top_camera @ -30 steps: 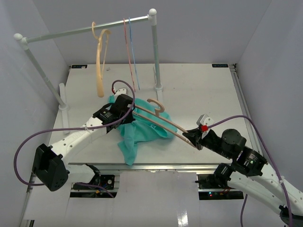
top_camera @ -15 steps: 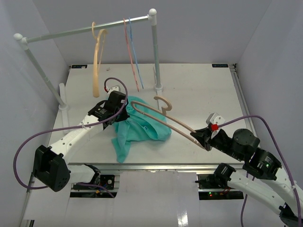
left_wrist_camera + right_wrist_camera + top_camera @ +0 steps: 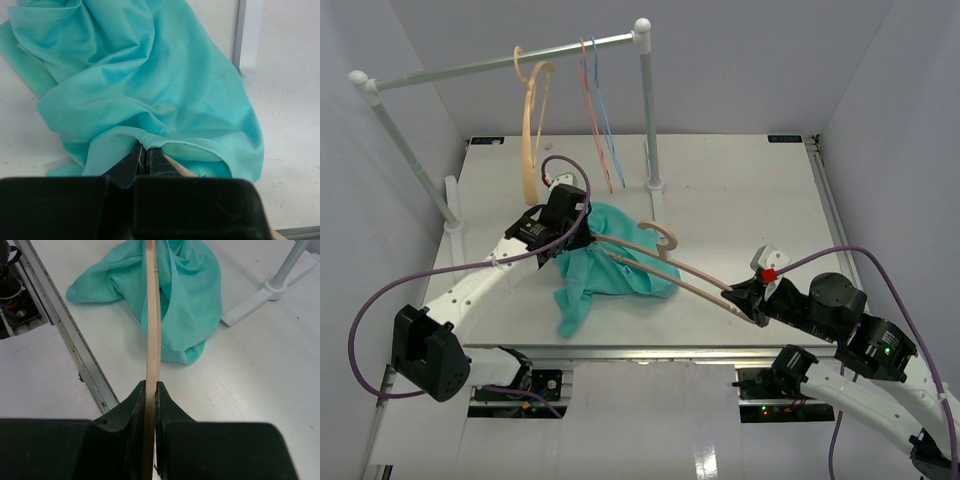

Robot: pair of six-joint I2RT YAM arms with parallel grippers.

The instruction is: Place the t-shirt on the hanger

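The teal t-shirt (image 3: 605,262) lies bunched on the table, beneath the left arm of the pinkish-tan hanger (image 3: 665,262), whose hook (image 3: 662,230) sticks out above the cloth. My left gripper (image 3: 582,238) is shut on the t-shirt's hem (image 3: 145,141) at the shirt's upper left; the hanger arm (image 3: 182,172) shows just under the hem. My right gripper (image 3: 738,297) is shut on the hanger's right end (image 3: 151,390), holding it edge-on, with the t-shirt (image 3: 185,295) beneath its far part.
A white rail (image 3: 500,62) on two posts stands at the back, with a thick tan hanger (image 3: 530,130) and thin pink and blue hangers (image 3: 600,110) hung on it. The rail's right post base (image 3: 655,185) is just behind the shirt. The table's front edge (image 3: 650,350) is close.
My left gripper has pulled the t-shirt's hem up and left along the hanger arm, which is still mostly uncovered. My right gripper shifted the hanger's right end slightly right and down.
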